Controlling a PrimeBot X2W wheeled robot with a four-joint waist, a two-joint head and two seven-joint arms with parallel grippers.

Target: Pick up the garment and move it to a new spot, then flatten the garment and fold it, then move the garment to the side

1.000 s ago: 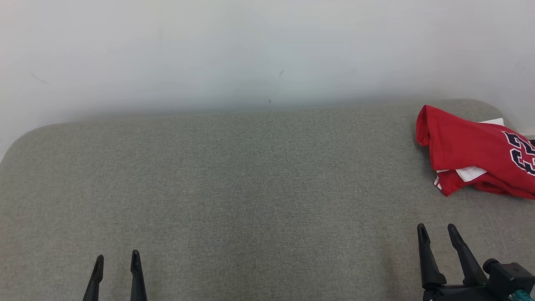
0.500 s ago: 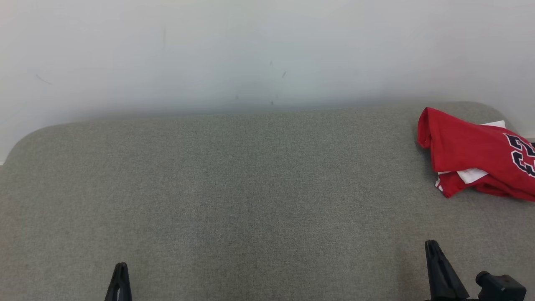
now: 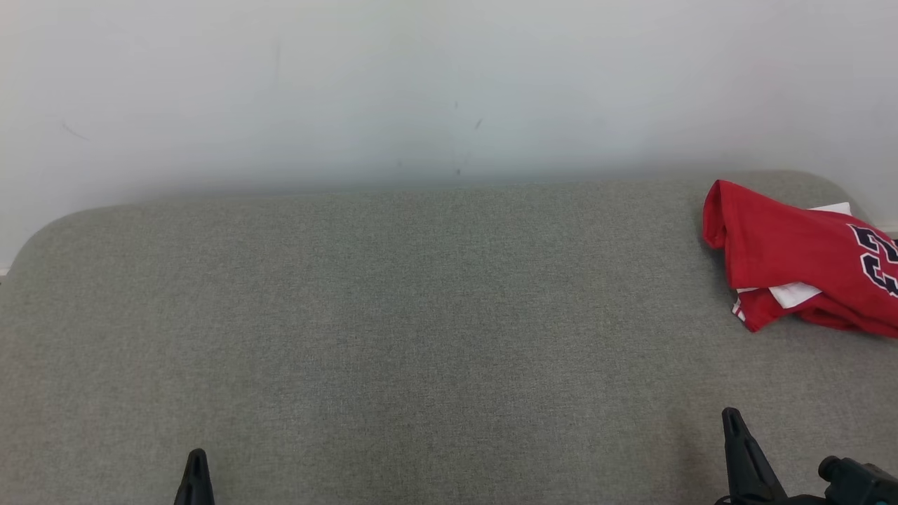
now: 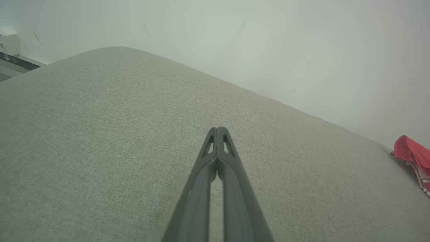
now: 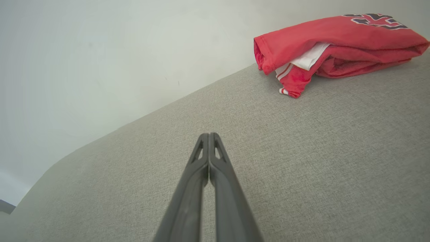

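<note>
At the near edge, the left gripper point(image 3: 196, 459) and the right gripper point(image 3: 733, 421) are both sitting pinched fully closed, holding nothing, over the grey fabric surface point(image 3: 421, 315). The red jersey point(image 3: 793, 252) is lying bunched at the far right, beyond the right gripper, its long axis running left to right. The right arm is looking much the nearer.

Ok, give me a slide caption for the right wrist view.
Shut, empty right claw points across the grey cushion toward the red jersey by the wall.
</note>
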